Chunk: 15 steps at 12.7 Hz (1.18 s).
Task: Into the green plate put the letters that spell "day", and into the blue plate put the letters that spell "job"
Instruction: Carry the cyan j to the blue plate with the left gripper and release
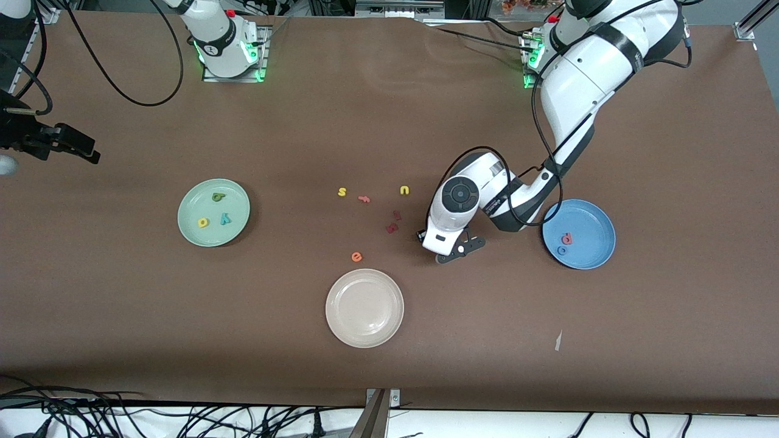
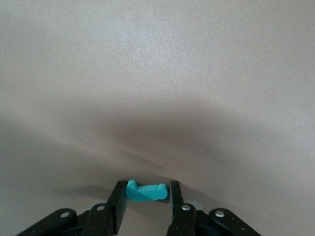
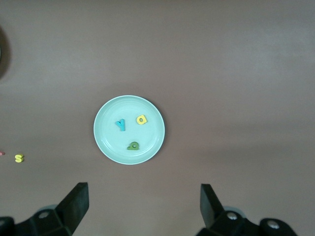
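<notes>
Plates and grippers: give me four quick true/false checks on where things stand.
1. The green plate holds the d, a and y. True.
2. The blue plate holds three letters. False: only the b and o.
3. The left gripper has the teal j between its fingers on the table. True.
4. The right gripper holds a letter. False: open and empty above the green plate.

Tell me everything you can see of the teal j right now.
The teal j is a small hooked foam letter lying flat on the brown table, crosswise between the left gripper's black fingers. One end sits against a finger; whether the other end touches cannot be told. The front view hides it under the gripper, between the loose letters and the blue plate.
</notes>
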Each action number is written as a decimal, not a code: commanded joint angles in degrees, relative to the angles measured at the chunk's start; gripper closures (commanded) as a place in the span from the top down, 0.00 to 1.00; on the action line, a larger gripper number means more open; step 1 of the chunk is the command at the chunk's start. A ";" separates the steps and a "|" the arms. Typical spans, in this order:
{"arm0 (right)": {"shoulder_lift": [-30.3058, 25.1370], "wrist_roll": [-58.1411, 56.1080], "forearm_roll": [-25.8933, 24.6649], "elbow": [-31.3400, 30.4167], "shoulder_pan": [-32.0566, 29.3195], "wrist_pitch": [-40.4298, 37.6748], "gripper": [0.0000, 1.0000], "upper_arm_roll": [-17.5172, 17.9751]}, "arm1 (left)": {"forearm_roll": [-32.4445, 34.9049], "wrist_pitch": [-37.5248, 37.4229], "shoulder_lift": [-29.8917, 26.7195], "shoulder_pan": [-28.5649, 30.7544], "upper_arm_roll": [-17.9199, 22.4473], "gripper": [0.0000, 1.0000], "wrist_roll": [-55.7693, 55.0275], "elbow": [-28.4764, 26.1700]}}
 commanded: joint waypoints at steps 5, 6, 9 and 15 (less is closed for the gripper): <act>-0.38 -0.44 1.01 0.99 0.40 -0.19 1.00 -1.06 | -0.21 -0.90 1.22 -0.49 0.48 0.38 0.41 1.25; -0.65 -0.79 0.75 0.99 0.40 -0.28 1.00 -0.89 | -0.21 -0.90 1.13 -0.41 0.48 0.37 0.41 1.25; -0.47 -0.97 1.00 0.99 0.40 -0.90 1.00 -0.80 | -0.21 -0.99 1.13 -0.41 0.48 0.34 0.49 1.16; -0.30 -0.97 0.75 0.99 0.57 -1.33 1.00 -0.54 | -1.17 -8.35 -2.73 4.59 -0.75 0.28 10.04 1.51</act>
